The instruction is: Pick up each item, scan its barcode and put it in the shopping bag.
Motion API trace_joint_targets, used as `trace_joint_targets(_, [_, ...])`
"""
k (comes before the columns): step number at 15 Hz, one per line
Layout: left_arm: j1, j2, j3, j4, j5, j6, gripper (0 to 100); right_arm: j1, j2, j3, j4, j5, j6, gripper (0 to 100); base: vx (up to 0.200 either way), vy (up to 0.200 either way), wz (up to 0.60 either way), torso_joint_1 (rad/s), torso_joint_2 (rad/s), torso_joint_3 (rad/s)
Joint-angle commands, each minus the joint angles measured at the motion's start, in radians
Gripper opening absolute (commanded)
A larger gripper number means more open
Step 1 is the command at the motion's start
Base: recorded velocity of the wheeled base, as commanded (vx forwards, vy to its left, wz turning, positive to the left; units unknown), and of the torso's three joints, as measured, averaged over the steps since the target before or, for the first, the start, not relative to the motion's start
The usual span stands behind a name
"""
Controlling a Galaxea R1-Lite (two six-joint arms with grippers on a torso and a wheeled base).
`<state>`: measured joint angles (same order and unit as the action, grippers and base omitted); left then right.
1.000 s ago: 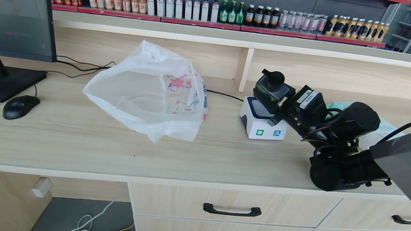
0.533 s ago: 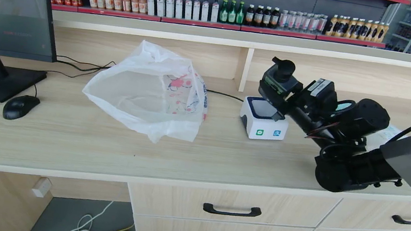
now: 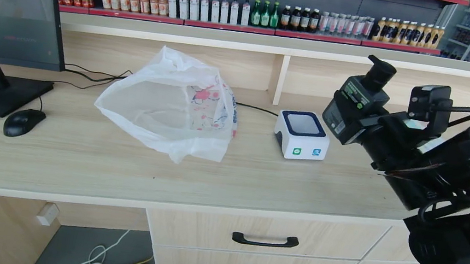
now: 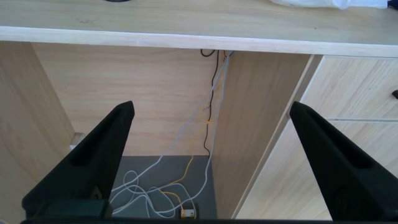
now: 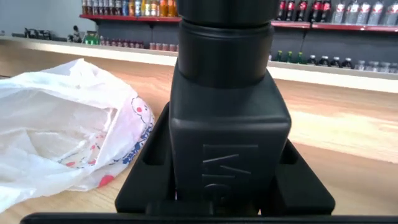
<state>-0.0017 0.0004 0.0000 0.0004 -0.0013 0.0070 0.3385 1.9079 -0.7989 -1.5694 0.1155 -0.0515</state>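
A black square bottle (image 3: 353, 104) with a black cap and a green-and-white label is held above the counter, to the right of the white scanner (image 3: 302, 135). My right gripper (image 3: 364, 123) is shut on its lower body, the cap pointing up and away. In the right wrist view the black bottle (image 5: 229, 124) stands between the fingers of the right gripper (image 5: 225, 202). The white plastic shopping bag (image 3: 174, 104) lies open on the counter left of the scanner, as the shopping bag (image 5: 68, 137) also does in the right wrist view. My left gripper (image 4: 208, 165) is open in front of the counter edge.
A monitor (image 3: 7, 0) on a stand and a black mouse (image 3: 22, 122) occupy the counter's left end, with cables behind the bag. A wooden divider (image 3: 279, 78) rises behind the scanner. Drawers with black handles (image 3: 265, 240) sit under the counter. Loose cables (image 4: 180, 180) lie on the floor.
My right arm has lifted the bottle off the scanner and carried it up and to the right. The bottle now stands more upright. The bag and the scanner have stayed put.
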Motion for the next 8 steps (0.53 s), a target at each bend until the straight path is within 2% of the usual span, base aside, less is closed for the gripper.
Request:
trace_joint_targets(1, [0.000,0.000,0.000,0.001,0.000,0.005,100,0.011,-0.133,0.153,-0.001,-0.025,0.039,0,0.000,0.000,0.00,0.000,0.00,0.000])
trace_joint_targets(2, [0.000,0.000,0.000,0.001,0.000,0.002,100,0.011,-0.170,0.225,-0.001,-0.025,0.042,0,-0.200,0.000,0.00,0.012,0.00,0.007])
trace_joint_targets(7, [0.000,0.000,0.000,0.001,0.000,0.001,100,0.043,-0.182,0.218,-0.001,-0.027,0.065,0,-0.200,0.000,0.00,-0.001,0.00,0.001])
trace_joint_targets(8, [0.000,0.000,0.000,0.001,0.000,0.002,100,0.043,-0.178,0.214,-0.001,-0.027,0.065,0,0.000,0.000,0.00,0.000,0.00,0.000])
